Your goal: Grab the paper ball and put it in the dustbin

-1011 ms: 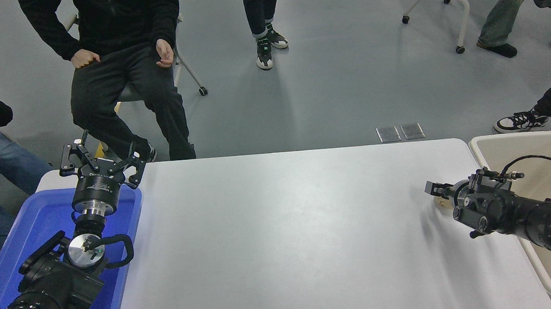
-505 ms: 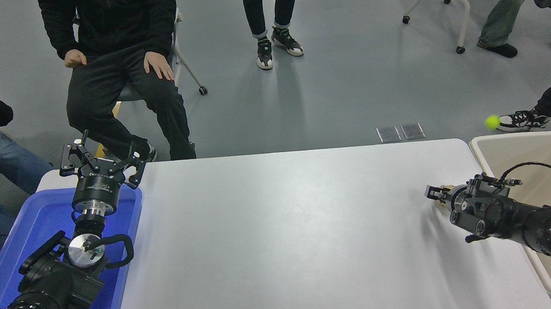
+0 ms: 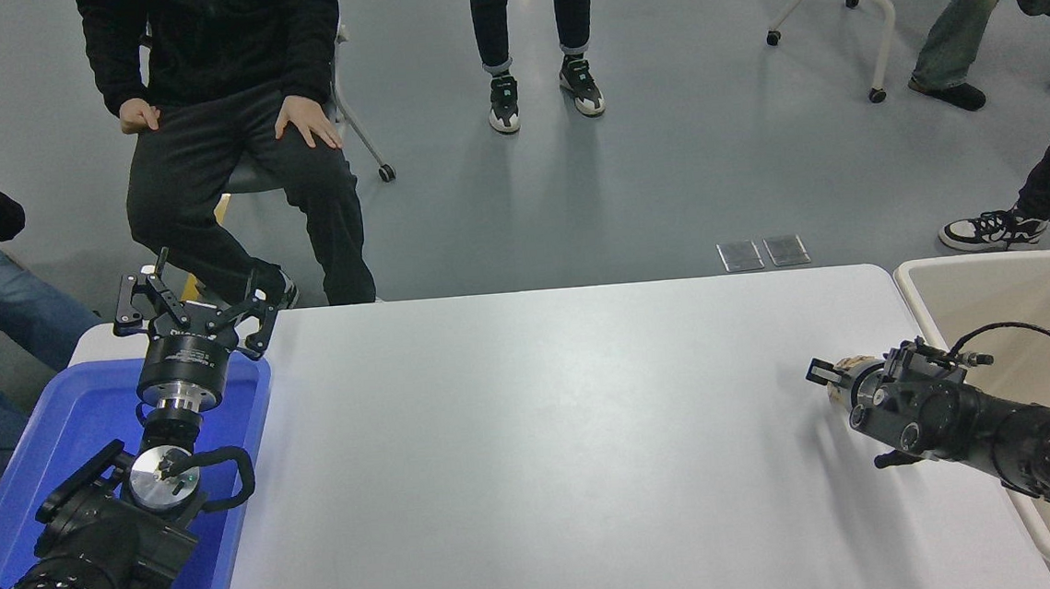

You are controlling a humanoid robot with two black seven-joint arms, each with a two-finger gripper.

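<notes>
The tan paper ball lies on the white table near its right edge, mostly hidden by my right gripper. That gripper sits low at the ball, reaching leftward around it; its grip on the ball is hidden by its own body. The beige dustbin stands just right of the table, behind and beside my right arm. My left gripper is parked open over the far end of the blue tray at the left.
A shallow blue tray sits at the table's left edge under my left arm. Several people sit or stand beyond the far edge, one seated close behind the left corner.
My right gripper has shifted slightly left and lower onto the paper ball. A small green ball that crossed the floor near the dustbin is gone. People have shifted their legs.
</notes>
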